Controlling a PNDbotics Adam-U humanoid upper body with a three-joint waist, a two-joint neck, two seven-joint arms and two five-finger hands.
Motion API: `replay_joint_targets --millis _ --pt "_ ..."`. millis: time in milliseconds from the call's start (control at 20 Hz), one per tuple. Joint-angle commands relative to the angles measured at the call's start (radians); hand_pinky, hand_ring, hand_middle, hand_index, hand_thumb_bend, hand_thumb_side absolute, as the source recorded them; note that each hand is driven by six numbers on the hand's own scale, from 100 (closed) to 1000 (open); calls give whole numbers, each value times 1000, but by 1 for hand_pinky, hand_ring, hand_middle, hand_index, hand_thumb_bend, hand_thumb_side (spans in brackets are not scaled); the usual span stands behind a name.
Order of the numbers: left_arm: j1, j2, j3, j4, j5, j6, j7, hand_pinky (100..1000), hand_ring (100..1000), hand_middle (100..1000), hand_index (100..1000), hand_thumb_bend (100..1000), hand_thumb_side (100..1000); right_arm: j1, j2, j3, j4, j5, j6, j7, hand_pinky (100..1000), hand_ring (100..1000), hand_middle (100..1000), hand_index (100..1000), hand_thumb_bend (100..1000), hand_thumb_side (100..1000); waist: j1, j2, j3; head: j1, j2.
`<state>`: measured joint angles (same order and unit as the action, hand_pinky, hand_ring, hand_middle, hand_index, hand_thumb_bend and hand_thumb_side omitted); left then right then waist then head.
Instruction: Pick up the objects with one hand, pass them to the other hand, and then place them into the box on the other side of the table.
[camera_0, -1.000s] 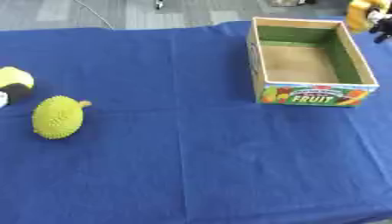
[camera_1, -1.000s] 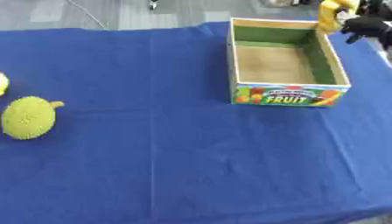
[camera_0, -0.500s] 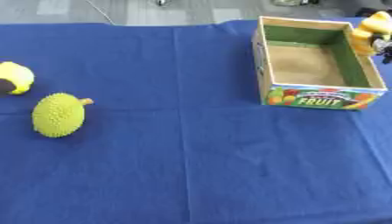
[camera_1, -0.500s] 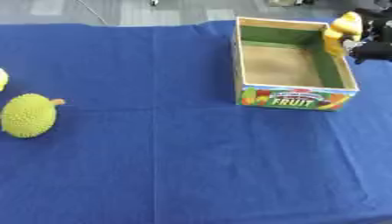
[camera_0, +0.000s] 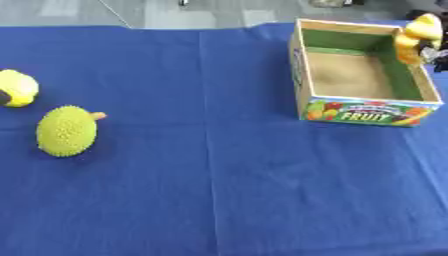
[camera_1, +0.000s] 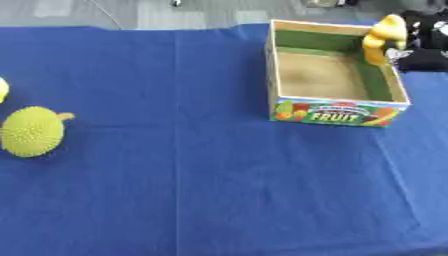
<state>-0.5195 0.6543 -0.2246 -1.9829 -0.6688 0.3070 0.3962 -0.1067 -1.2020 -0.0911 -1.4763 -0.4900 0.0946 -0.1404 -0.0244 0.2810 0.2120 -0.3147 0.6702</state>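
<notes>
A blue cloth-covered table (camera_0: 219, 190) is seen filling the view, nearest part bare. Toward the left, a spiky yellow-green durian-like fruit (camera_0: 66, 130) is laid on the cloth, short stem pointed right and up. Just beyond it, at the left edge, a yellow rounded object (camera_0: 16, 88) partly covered by the dark left hand is seen, cut off by the frame edge; apart from the spiky fruit, not touching.

On the right side, farther back, an open cardboard box (camera_1: 331, 112) is set on the cloth, printed front panel marked FRUIT faced toward the camera, green inner walls, brown floor. Nothing is made out lying on its floor.

At the box's far right corner, a yellow-orange object (camera_1: 381, 39) is held upright above the right wall, partly over the rim, by the right hand (camera_1: 423, 43), which is seen as a black shape entering from the right edge. The hand is closed on the object from its right side; individual fingers cannot be told apart. Whether the object touches the box wall cannot be told.

Only a dark bit of the left hand is shown, at the left edge of the left eye view.

Beyond the table's far edge, grey floor is seen.
</notes>
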Motion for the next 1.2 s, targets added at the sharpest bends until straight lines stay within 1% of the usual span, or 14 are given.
replay_joint_targets --millis 50,300,500,700,850,1200 --pt "-12 29 17 -17 -7 -1 5 772 682 579 705 953 372 -36 -52 -8 5 13 1 -37 416 518 455 512 100 100 -11 0 5 -14 -18" --pt "-23 20 14 -17 -11 -5 3 772 683 580 706 955 371 -119 -49 7 44 27 1 -65 412 517 456 512 100 100 -9 4 22 -39 -26" --pt "-36 12 10 -17 -12 -9 0 772 683 580 706 956 372 -181 -36 27 74 42 6 -59 411 517 456 512 100 100 -9 9 40 -61 -33" --pt "-43 6 6 -17 -9 -12 -4 773 683 580 706 956 372 -237 -19 46 101 74 8 -51 412 517 455 512 100 100 -9 12 53 -79 -34" --pt "-51 0 4 -17 -12 -16 -5 773 684 581 706 957 371 -265 -5 59 123 112 8 -48 413 516 453 510 100 100 -8 12 61 -87 -35" --pt "-52 -9 3 -17 -15 -16 -9 773 684 580 705 960 369 -316 45 91 192 239 1 -40 420 515 448 507 100 100 -8 8 69 -103 -35"
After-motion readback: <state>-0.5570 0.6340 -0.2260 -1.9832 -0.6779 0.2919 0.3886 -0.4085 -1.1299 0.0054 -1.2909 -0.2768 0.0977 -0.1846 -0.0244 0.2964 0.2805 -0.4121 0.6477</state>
